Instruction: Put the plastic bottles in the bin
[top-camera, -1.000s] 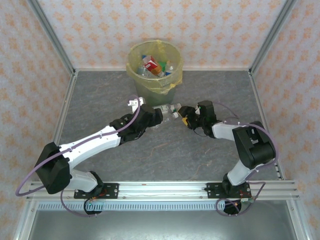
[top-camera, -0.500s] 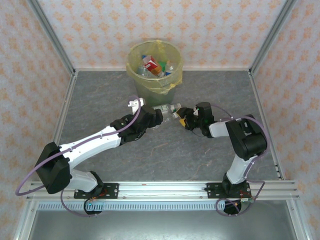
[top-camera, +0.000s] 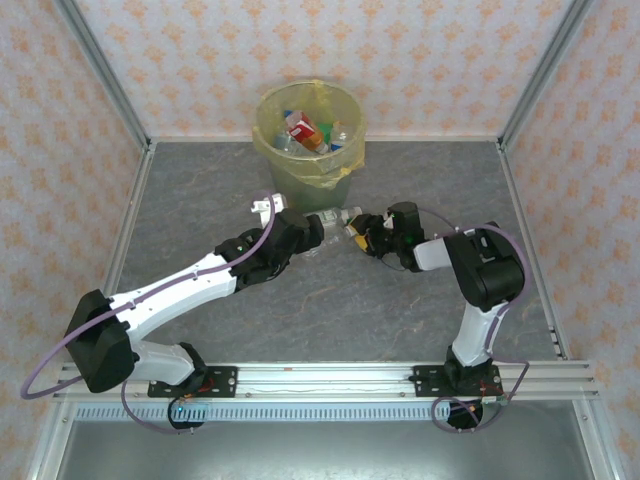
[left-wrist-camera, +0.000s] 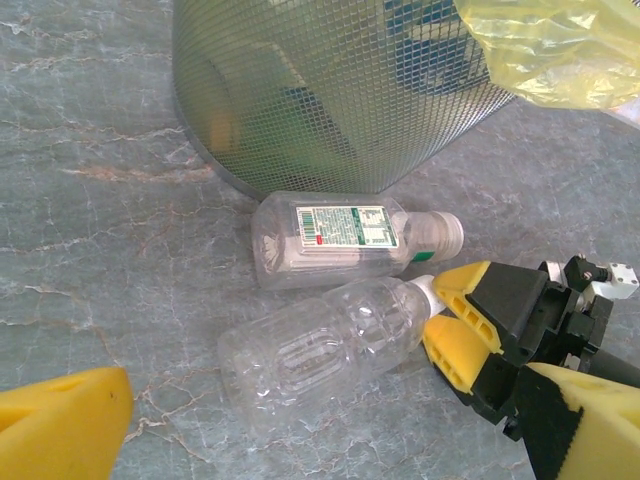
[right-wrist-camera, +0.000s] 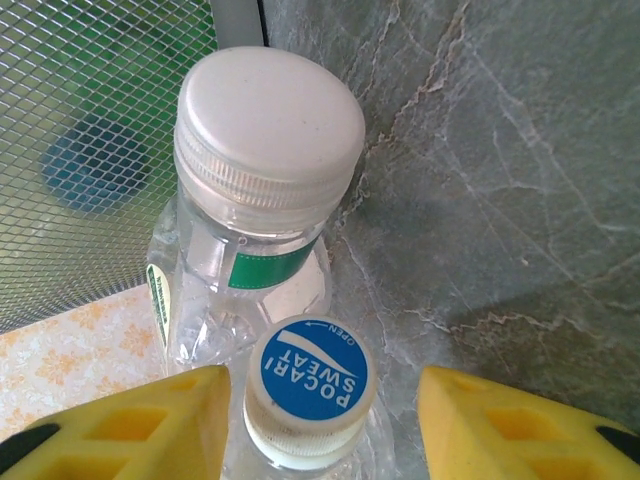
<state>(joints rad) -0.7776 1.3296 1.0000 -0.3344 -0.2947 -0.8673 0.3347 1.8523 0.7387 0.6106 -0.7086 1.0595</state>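
Note:
Two plastic bottles lie side by side on the table against the foot of the bin (top-camera: 264, 140), a mesh bucket (left-wrist-camera: 330, 90) with a yellow liner and several bottles inside. The clear unlabelled bottle (left-wrist-camera: 320, 350) has a blue cap (right-wrist-camera: 308, 385). The labelled bottle (left-wrist-camera: 335, 238) has a white cap (right-wrist-camera: 268, 115). My right gripper (right-wrist-camera: 322, 415) is open with its yellow fingers (left-wrist-camera: 462, 300) either side of the blue cap, and a gap shows on the right. My left gripper (left-wrist-camera: 330, 445) is wide open, well above the clear bottle's base.
Both arms meet in front of the bin (right-wrist-camera: 90, 130) at mid-table, where the grippers (top-camera: 340, 228) face each other. Grey marbled tabletop (top-camera: 420, 180) lies open to both sides. Patterned walls and metal posts enclose the back and sides.
My right gripper has moved left onto the clear bottle's cap and its jaws have narrowed. The right arm's elbow swung left. The left arm shifted only slightly.

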